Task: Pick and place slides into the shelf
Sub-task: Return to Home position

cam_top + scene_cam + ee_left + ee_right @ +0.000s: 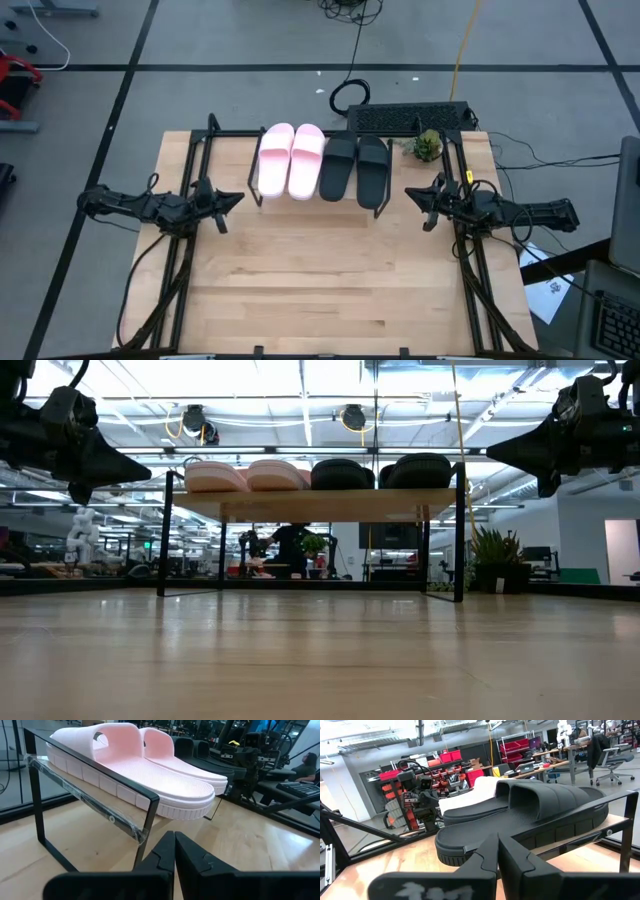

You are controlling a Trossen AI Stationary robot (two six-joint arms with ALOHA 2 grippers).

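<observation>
All four slides rest sole-down, side by side, on the shelf's point(256, 196) light board top: the pale pink pair point(291, 160) toward the table's left, the matte black pair point(356, 167) toward its right. The low view shows the pink slides point(245, 476) and black slides point(380, 472) on the board point(310, 503) above thin black legs. My left gripper point(236, 198) hovers shut, just left of the shelf, its fingers point(174, 851) pointing at the pink pair point(145, 765). My right gripper point(410, 193) hovers shut, just right of the shelf, facing the black pair point(530, 810).
A small green plant point(427, 146) and a black keyboard-like box point(410, 117) sit at the table's far right. Bare wooden tabletop point(320, 280) spreads in front of the shelf toward the near edge. Black frame rails point(170, 290) run along both table sides.
</observation>
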